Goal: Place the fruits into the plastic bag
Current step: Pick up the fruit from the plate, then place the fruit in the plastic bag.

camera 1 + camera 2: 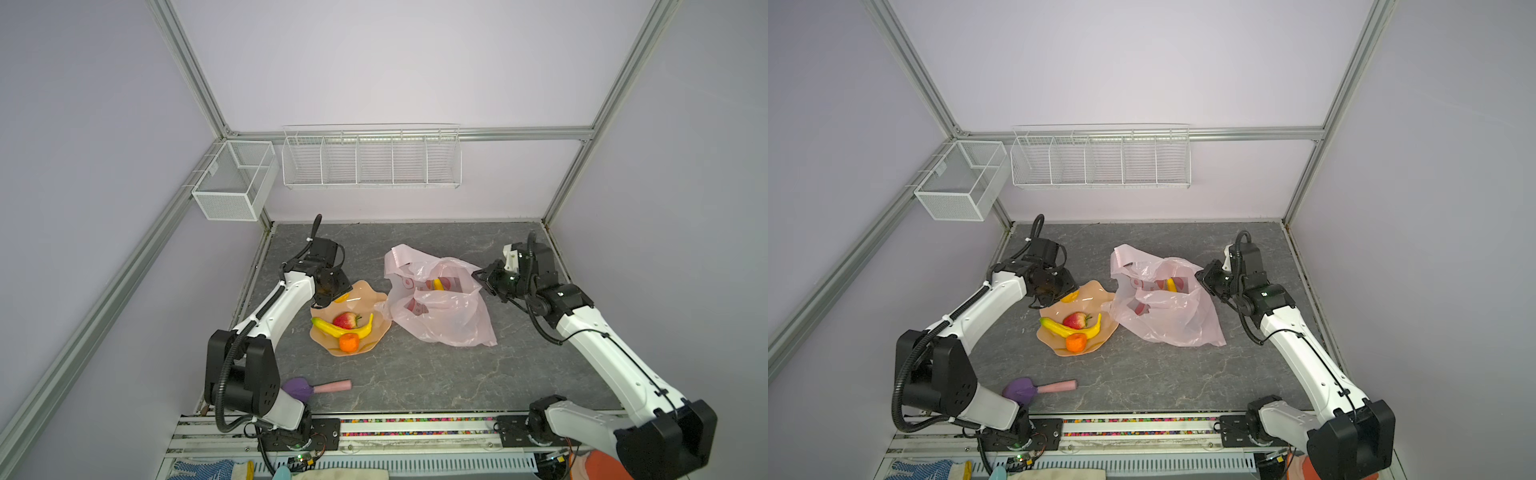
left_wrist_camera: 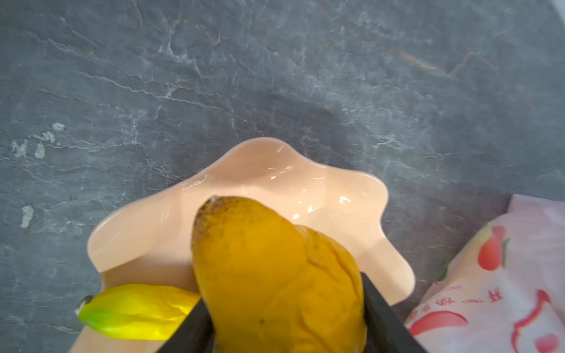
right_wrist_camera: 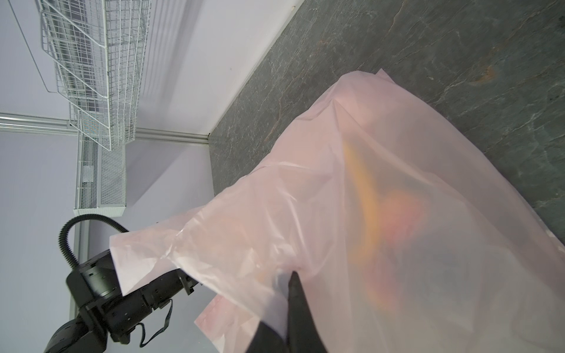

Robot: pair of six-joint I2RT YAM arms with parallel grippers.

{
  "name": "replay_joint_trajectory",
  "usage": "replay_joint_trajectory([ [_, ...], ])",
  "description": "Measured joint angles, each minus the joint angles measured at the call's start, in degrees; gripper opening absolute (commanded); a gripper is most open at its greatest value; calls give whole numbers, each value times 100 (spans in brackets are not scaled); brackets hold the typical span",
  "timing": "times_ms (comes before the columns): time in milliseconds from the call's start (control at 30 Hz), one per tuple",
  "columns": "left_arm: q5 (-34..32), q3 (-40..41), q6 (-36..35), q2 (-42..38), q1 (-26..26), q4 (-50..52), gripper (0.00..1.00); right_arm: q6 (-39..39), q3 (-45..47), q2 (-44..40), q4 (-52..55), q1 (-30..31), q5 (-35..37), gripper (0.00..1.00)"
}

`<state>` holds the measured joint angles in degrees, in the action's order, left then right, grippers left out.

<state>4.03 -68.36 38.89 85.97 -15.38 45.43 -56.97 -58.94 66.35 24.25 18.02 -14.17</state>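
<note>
Clamping wrinkled yellow-orange fruit (image 2: pixel 260 244), the left end effector (image 2: pixel 281 293) hovers.

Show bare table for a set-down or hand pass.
Free: front table stretch bordered by brush, dish, bag and right arm; back strip behind dish and bag. Crowded: dish meets bag mid-table, left end effector grips a yellow fruit over the dish, right end effector pinches the bag.

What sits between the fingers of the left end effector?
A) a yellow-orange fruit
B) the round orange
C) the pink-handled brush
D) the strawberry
A: the left wrist view shows the yellow-orange fruit between the fingers of the left end effector, over the peach dish, while the strawberry and round orange lie in the dish in both top views.
</note>
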Motion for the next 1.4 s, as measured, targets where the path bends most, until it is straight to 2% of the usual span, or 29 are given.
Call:
replay_joint_trajectory([
  [233,678,157,-400,-586,-129,-330,40,0,0,0,-4,2,0,7],
  [433,1058,474,-863,-1172,-857,-868,38,0,0,13,-4,2,-2,7],
  [633,1064,496,-1401,-1580,-1462,-1440,36,0,0,15,-4,2,-2,7],
  [1167,221,-1386,-3626,-219,-3259,-1069,33,-2,0,15,-7,7,-2,7],
  [1400,-131,-1823,-4291,417,-3418,-848,30,-2,0,13,-4,9,-2,7],
])
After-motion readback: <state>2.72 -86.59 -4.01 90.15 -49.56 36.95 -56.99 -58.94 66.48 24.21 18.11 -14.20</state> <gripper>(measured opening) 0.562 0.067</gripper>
